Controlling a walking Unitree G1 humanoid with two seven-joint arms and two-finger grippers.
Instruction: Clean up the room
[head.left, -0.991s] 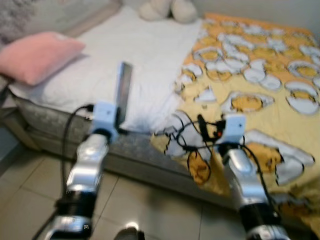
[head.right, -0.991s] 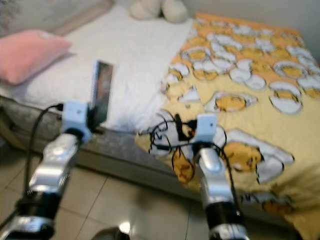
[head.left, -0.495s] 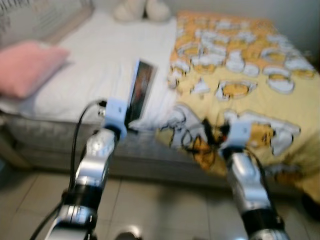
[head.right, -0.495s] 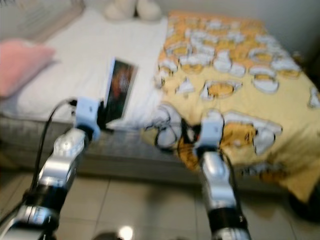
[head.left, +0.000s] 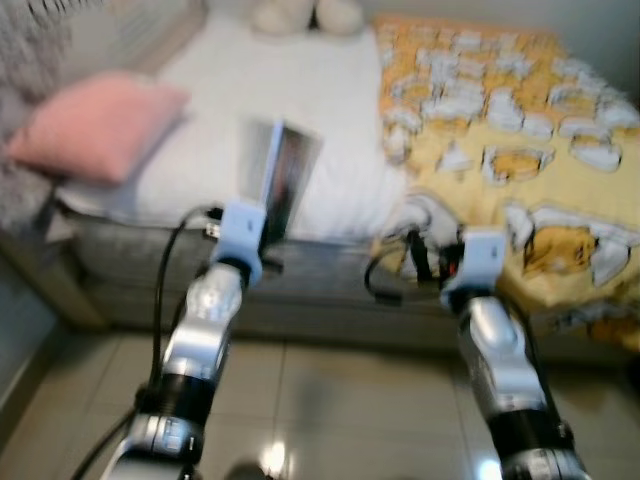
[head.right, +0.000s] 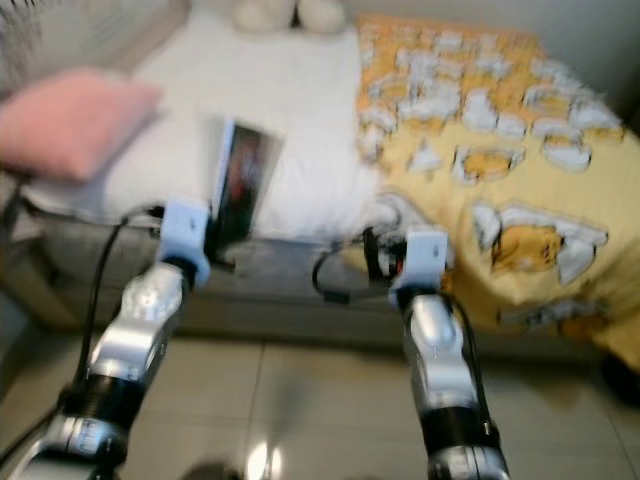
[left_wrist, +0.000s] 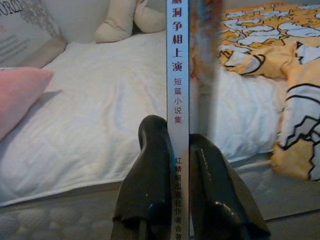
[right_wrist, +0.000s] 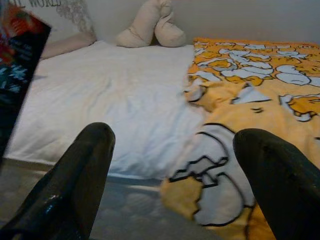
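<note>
My left gripper is shut on a thin book and holds it upright by the lower spine, which is white with printed characters. In the left eye view the book stands above the near edge of the bed's white sheet, its dark cover turned partly towards me. My right gripper is open with nothing between its fingers. It hovers at the bed's edge where a yellow patterned blanket hangs over.
A pink pillow lies at the left of the bed and a beige plush toy sits at the far end. The grey mattress side runs across in front of me above a tiled floor. The eye views are blurred.
The whole picture has shifted, so the camera has moved. The book stays in my left gripper, its cover now turned more towards me. The right gripper stays open.
</note>
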